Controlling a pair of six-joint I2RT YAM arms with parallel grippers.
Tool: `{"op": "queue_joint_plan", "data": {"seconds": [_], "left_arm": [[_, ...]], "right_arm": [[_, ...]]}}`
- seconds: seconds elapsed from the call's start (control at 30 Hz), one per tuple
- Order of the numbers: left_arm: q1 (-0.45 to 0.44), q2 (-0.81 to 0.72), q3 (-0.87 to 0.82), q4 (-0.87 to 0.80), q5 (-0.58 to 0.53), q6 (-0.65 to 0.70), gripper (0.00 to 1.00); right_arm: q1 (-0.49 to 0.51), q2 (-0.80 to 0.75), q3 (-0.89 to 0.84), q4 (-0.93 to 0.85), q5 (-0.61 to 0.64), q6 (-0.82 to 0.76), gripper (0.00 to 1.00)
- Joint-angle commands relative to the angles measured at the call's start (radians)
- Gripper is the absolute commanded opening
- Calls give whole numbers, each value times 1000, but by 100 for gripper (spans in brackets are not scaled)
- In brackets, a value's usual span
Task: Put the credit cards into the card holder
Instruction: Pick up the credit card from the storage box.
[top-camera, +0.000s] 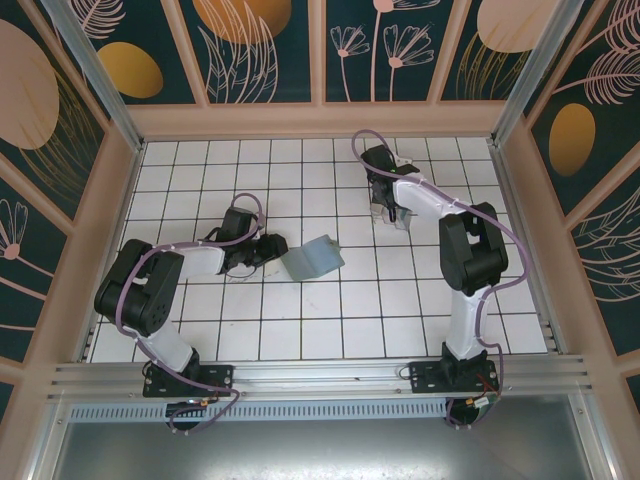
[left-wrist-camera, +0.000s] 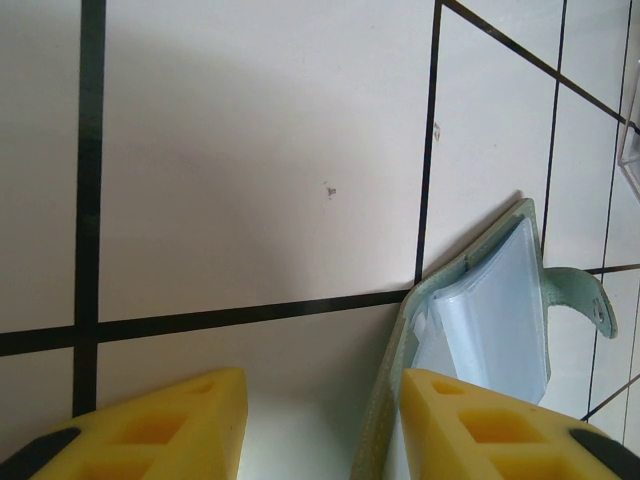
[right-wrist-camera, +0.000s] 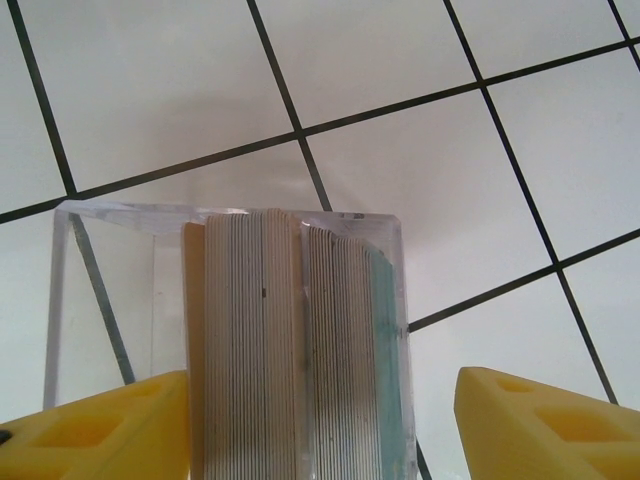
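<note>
Right gripper (right-wrist-camera: 320, 430): yellow jaws wide, astride the credit cards (right-wrist-camera: 265, 340) packed on edge in a clear stand (right-wrist-camera: 100, 290), gripping none.
Stand: well right of the card holder (top-camera: 312, 258), farther back.
Left gripper (left-wrist-camera: 325, 440): half open, just left of the holder, one finger over its edge; nothing visibly pinched.
Holder: lies open, pockets apparently empty.
Progress: barely begun; no card moved.
Obstacles: stand walls, tight packing.

Left pincer (top-camera: 270, 247) at card holder (top-camera: 316, 258), right pincer (top-camera: 389, 208) over clear stand (top-camera: 402, 222)
</note>
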Motion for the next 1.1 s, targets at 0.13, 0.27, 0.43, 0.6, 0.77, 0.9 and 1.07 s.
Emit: {"op": "queue_joint_plan", "data": {"seconds": [0.13, 0.27, 0.43, 0.6, 0.77, 0.9, 1.07], "left_arm": [[-15, 19, 2, 9, 10, 3, 45], [-16, 19, -1, 14, 7, 2, 45], [-18, 19, -2, 11, 7, 3, 45], [-18, 19, 13, -10, 5, 18, 45], [-18, -9, 4, -2, 4, 19, 50], [-18, -36, 20, -47, -4, 43, 54], [-18, -62, -1, -64, 4, 54, 55]], "right_arm": [[3, -57, -10, -10, 8, -16, 49], [1, -53, -5, -2, -31, -29, 30], [1, -53, -5, 3, -55, -38, 15], [1, -86, -34, 42, -124, -64, 0], [4, -151, -78, 78, -205, -84, 0], [9, -225, -134, 109, -292, -104, 0], [21, -339, -251, 198, -540, -161, 0]]}}
